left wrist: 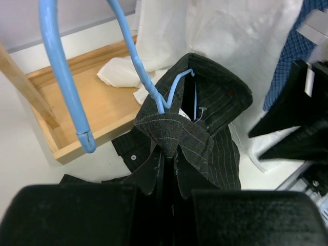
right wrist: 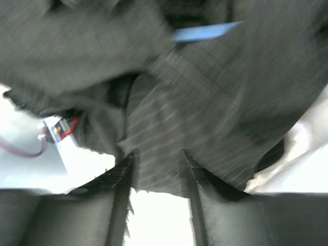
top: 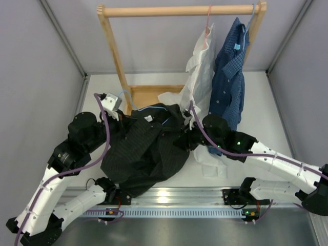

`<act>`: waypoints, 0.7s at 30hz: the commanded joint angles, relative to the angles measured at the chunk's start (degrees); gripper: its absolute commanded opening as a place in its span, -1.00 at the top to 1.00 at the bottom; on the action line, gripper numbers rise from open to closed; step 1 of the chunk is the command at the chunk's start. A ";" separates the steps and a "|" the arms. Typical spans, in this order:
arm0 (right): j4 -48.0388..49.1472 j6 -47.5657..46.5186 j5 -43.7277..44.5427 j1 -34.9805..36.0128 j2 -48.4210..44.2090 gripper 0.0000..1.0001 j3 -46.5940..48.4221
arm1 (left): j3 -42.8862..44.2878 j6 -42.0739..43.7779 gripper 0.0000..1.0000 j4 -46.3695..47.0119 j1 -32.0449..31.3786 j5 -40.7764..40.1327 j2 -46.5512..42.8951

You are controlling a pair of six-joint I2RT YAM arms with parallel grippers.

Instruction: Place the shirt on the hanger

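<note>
Left gripper (left wrist: pixel 166 169) pinches the black shirt's (top: pixel 146 151) collar beside the light-blue hanger (left wrist: pixel 130 61), steadying it, while the right gripper (right wrist: pixel 156 171) opens at the shirt fabric.

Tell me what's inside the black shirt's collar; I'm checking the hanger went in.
Inside the collar of the shirt, the light-blue hanger wire enters beside the white neck label. Its shoulders are covered by fabric, so their seating can't be seen.

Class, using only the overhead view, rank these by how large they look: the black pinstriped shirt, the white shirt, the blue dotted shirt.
1. Black pinstriped shirt, spread widest on the table.
2 and 3. White shirt and blue dotted shirt: too close to rank. Both hang farther from the camera, and the white shirt is partly hidden.
</note>
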 commanded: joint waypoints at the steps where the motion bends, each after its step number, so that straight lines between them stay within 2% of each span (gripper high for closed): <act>1: 7.63 1.48 -8.81 0.55 -6.97 0.02 -2.37 | 0.26 -2.18 1.00 6.69 0.03 -6.70 -0.42; 2: 7.63 1.56 -8.92 0.55 -8.81 -0.09 -3.25 | -0.18 -2.27 1.00 6.60 0.03 -8.98 -0.86; 4: 7.63 1.04 -8.13 0.46 -13.38 -0.17 -5.45 | -1.58 -1.57 1.00 6.95 0.03 -7.26 -1.13; 8: 7.80 -2.21 -9.35 0.37 -17.18 -0.18 -4.67 | -6.85 3.78 1.00 12.82 0.03 22.74 -2.09; 9: 7.72 -3.70 -10.75 0.37 -16.57 -0.17 -2.67 | -8.17 3.53 1.00 14.93 -0.06 32.91 -2.01; 12: 7.28 -5.37 -16.38 0.37 -13.24 -0.16 2.77 | -11.43 2.21 1.00 22.15 0.03 43.85 -0.26; 15: 5.53 -7.13 -18.14 0.29 -9.03 -0.13 8.40 | -11.35 2.38 1.00 24.53 0.03 50.91 2.02; 21: 4.82 -8.63 -22.88 0.28 -3.13 -0.09 15.45 | -10.73 3.44 1.00 24.53 -0.06 58.58 4.40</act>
